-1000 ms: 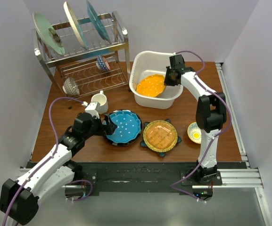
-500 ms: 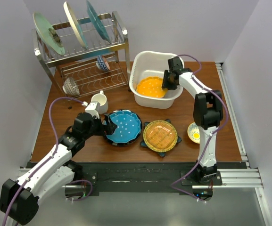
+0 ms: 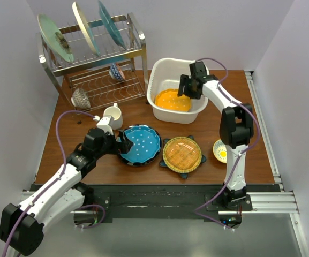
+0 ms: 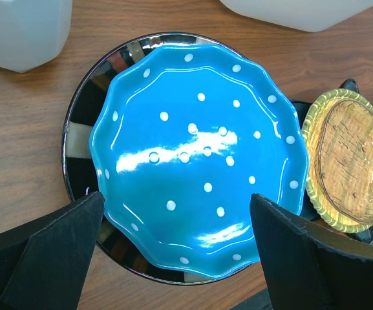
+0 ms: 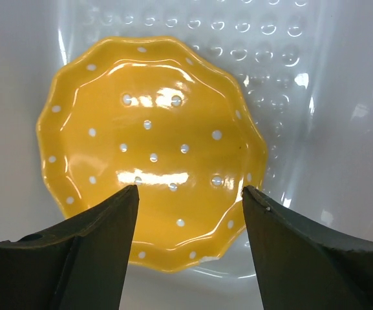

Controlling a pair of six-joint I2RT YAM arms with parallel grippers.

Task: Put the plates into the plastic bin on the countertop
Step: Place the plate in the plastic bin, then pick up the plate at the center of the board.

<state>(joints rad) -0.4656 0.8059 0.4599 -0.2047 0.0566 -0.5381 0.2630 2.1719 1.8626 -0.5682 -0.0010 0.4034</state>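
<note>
The orange dotted scalloped plate (image 3: 171, 99) (image 5: 150, 148) lies flat on the dotted floor of the white plastic bin (image 3: 165, 67) (image 5: 341, 129). My right gripper (image 3: 186, 87) (image 5: 190, 194) hangs open over the plate's right edge, nothing between its fingers. A blue dotted plate (image 3: 142, 143) (image 4: 196, 155) rests on a black-rimmed plate (image 4: 86, 139) on the wooden counter. My left gripper (image 3: 121, 143) (image 4: 176, 206) is open, its fingers hovering above the blue plate's left rim. An amber round plate (image 3: 182, 154) (image 4: 348, 168) sits on a dark star-shaped plate (image 3: 193, 140) to the right.
A steel wire dish rack (image 3: 98, 64) with three upright plates and bowls stands at the back left. A white mug (image 3: 113, 115) stands just behind my left gripper. A small yellow-centred bowl (image 3: 221, 151) sits by the right arm.
My right gripper has opened and let go of the orange plate, which dropped from tilted to flat in the bin. The gripper drew slightly left. The left arm has not moved.
</note>
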